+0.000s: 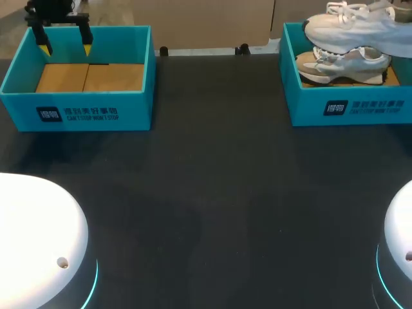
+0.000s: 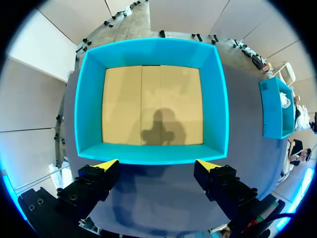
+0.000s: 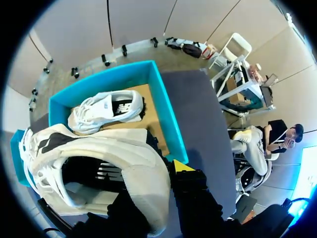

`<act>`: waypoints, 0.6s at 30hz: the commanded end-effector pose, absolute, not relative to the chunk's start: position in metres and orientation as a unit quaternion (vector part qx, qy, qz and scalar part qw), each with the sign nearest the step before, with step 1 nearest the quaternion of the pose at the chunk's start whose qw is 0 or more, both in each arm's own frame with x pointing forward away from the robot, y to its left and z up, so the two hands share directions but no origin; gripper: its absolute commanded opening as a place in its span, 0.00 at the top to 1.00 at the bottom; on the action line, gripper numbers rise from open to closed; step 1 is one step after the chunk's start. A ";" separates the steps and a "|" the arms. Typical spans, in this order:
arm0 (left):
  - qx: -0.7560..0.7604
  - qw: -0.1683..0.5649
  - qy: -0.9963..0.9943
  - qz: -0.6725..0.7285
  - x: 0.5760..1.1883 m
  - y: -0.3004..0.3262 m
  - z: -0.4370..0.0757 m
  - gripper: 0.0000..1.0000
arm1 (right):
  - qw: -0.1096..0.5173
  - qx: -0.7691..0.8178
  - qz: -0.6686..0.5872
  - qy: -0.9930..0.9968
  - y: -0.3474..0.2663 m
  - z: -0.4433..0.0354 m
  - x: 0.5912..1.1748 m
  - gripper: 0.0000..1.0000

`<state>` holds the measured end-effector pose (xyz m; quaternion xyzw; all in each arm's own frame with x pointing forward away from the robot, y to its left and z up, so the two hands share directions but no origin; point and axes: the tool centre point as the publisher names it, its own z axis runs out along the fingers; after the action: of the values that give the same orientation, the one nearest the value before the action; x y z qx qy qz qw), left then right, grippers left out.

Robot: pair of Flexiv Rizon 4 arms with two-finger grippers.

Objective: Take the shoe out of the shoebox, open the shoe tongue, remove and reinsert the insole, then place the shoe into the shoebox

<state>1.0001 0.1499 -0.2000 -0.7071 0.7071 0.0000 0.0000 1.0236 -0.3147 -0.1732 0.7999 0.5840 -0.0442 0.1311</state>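
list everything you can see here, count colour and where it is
left shoebox: 1, teal with a tan cardboard floor, far left of the table, nothing in it
right shoebox: 1, teal, far right of the table
boxed sneaker: 1, white and beige, lying inside the right shoebox
lifted sneaker: 1, white, held in the air above the right shoebox
table: 1, dark grey, under both boxes
arm bases: 2, white with a blue glow, at the near corners
left claw: 1, black with yellow tips, open, over the left shoebox
right claw: 1, black with a yellow tip showing, gripping the lifted sneaker's collar
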 end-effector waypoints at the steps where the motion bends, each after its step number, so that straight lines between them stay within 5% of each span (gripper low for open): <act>1: -0.707 0.000 0.707 0.000 1.000 0.150 -0.200 0.00 | 0.130 0.800 -0.045 0.584 -0.315 -0.171 1.025 1.00; 18: -0.707 0.000 0.707 0.000 1.000 0.150 -0.200 0.00 | 0.156 0.797 -0.049 0.581 -0.253 -0.167 0.967 1.00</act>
<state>1.0001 0.1500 -0.2000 -0.7071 0.7071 0.0000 0.0000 0.9981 -0.2738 -0.1729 0.8014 0.5823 -0.0568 0.1245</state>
